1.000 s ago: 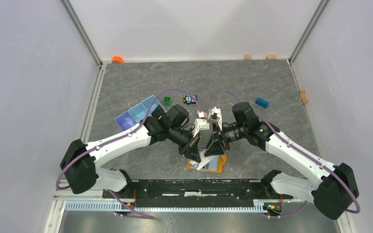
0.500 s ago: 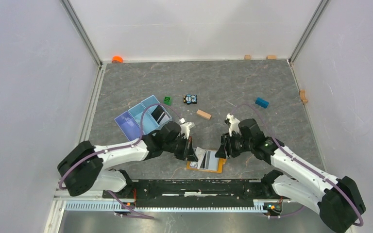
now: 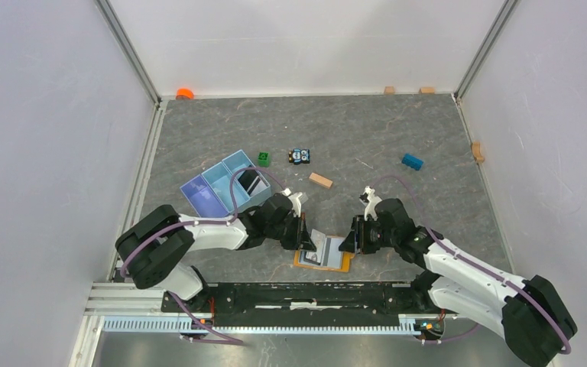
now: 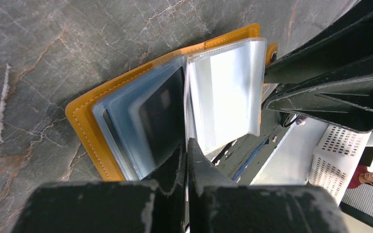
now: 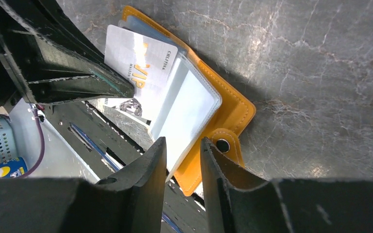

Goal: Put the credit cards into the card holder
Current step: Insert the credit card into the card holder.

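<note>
Card holder (image 4: 80,131), stitched orange with clear sleeves (image 4: 223,92), lies open; left end effector (image 4: 186,145) pressed together, right end effector (image 5: 182,143) parted.

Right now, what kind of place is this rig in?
Probably a robot lab test cell. Plain white wall panels on aluminium posts box in a grey marbled table. Small practice props are scattered on it, such as a toy car and a blue block.

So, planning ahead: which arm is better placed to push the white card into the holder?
Probably left: the left fingers, shut, are at the white card; the right fingers sit open beside the card holder.
</note>
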You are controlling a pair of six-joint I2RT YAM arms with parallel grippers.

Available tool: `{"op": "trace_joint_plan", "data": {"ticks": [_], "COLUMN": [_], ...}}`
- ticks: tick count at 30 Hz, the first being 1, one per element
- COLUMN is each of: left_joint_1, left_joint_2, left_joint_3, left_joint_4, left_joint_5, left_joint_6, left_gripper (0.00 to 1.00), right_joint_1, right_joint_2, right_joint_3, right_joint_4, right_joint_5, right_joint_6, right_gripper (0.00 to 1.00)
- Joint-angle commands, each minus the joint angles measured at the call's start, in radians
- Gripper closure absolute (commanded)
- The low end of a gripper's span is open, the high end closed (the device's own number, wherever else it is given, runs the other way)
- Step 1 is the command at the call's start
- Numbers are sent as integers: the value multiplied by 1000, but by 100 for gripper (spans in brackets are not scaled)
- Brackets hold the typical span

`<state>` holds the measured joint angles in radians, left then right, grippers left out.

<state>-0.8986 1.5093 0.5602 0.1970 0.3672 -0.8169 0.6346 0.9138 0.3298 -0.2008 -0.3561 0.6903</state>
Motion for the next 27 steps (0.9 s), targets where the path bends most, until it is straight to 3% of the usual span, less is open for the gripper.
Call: {"op": "trace_joint_plan", "data": {"ticks": [1,21,27], "left_joint_1": [0,-8,-11], "left_joint_2": [15,75,47], "left_joint_3": [27,18,1], "left_joint_4": [-2,48,42], "left_joint_5": [-51,-14,-36], "left_joint_6": [-10,-65,-69], "left_gripper": [98,98,98], "right_joint_1": [11,37,45], "right_joint_2": [15,63,72], "right_joint_3": [-41,-180,-167], "right_joint_4": [92,291,191], "right_joint_5": [13,19,112], "right_joint_6": [57,145,117], "right_gripper": [64,60,76]}}
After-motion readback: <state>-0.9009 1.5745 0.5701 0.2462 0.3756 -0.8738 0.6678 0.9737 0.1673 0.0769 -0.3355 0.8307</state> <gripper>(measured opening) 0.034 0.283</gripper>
